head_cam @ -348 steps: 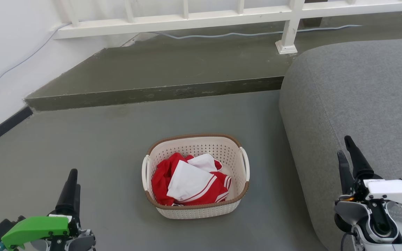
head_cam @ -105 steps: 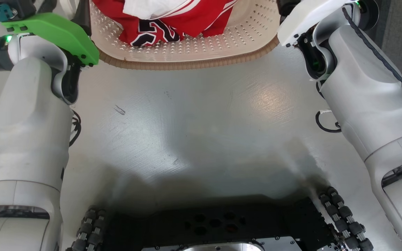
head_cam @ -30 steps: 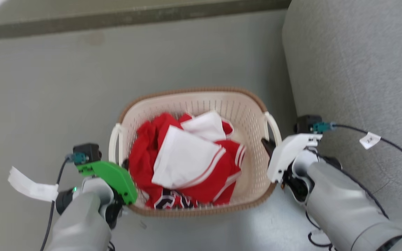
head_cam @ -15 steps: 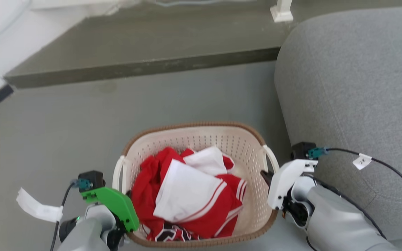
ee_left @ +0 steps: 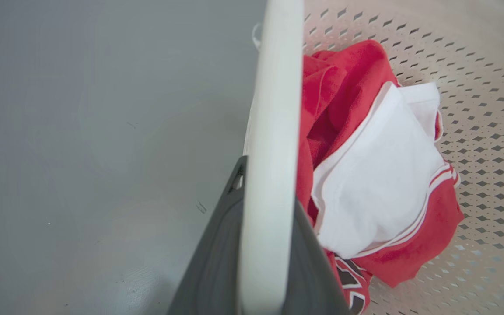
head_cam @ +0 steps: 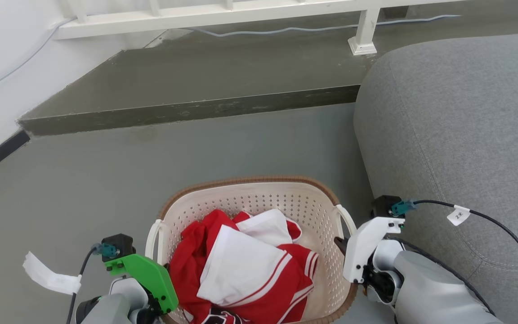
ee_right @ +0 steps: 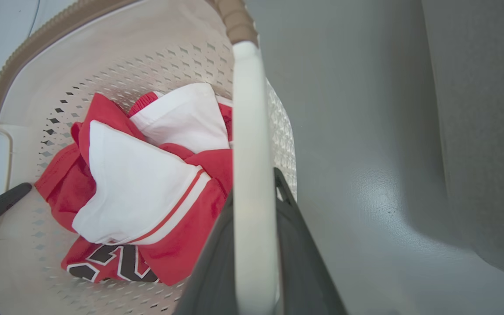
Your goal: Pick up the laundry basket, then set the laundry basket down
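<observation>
Bright, even, soft light; wrist views blur close up.

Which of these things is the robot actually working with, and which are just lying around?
Part of the job:
- laundry basket
- left gripper and right gripper, each shut on one of its loop handles

Just there:
- red-and-white clothes, riding inside the basket
- grey sofa
- white railing
- cable on the raised step
</observation>
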Controlling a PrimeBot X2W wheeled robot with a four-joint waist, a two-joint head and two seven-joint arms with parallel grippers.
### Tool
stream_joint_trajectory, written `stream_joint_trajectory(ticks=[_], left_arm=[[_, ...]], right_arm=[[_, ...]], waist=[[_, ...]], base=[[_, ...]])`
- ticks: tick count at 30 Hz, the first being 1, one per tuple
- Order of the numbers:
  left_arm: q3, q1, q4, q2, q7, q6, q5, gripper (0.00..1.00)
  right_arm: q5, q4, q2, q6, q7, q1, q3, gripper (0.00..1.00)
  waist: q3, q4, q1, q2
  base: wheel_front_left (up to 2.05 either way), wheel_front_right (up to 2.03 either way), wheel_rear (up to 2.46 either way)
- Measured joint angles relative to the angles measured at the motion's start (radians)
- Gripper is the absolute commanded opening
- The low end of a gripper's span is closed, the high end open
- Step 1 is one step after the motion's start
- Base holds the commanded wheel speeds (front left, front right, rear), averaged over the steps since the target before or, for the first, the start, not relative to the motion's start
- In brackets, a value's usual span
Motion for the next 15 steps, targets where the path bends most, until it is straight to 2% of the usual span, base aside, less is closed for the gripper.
stream_joint_trajectory(ticks=[15], left_arm=[[-0.018, 0.002, -0.003, 0.005, 0.024, 0.0, -0.01, 0.0]], right_arm=[[0.019, -0.012, -0.005, -0.021, 0.022, 0.005, 0.024, 0.0]], waist=[[0.0, -0.007, 0.0, 0.0]], base=[[0.0, 0.0, 0.0]])
